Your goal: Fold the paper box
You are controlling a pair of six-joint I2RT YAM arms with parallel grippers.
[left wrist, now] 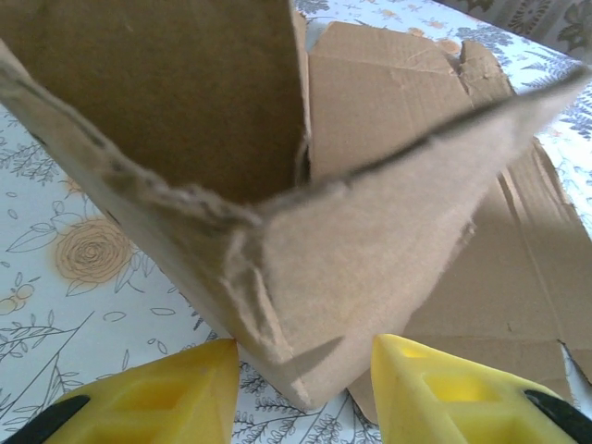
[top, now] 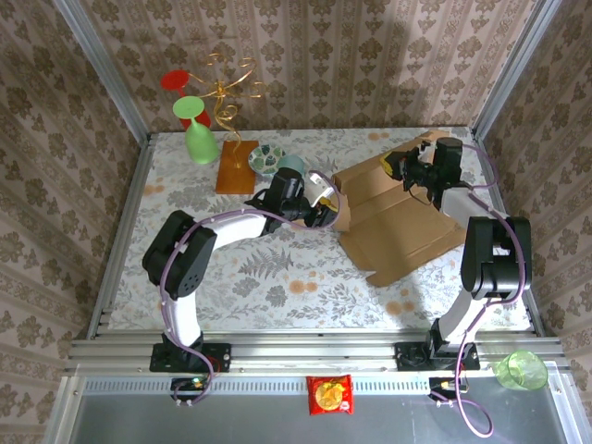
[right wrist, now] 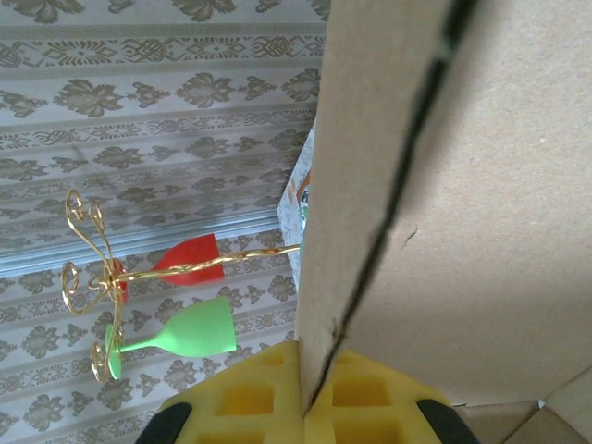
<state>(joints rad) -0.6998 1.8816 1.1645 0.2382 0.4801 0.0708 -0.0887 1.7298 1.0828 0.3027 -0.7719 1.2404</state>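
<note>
Top view: the paper box (top: 398, 231) lies mostly flat on the right half of the table, its long axis running roughly from far right toward the near middle. The left gripper (top: 321, 211) is at the box's left corner and the right gripper (top: 407, 171) at its far edge, so each arm is at its own side.

Left wrist: a raised, folded corner of the box stands straight ahead, dipping between the yellow fingers (left wrist: 185, 398). The jaws are spread to either side of it; whether the pads graze the cardboard I cannot tell, as the corner is blurred.

Right wrist: the fingers (right wrist: 370, 402) are pressed together, pinching the edge of an upright cardboard flap
</note>
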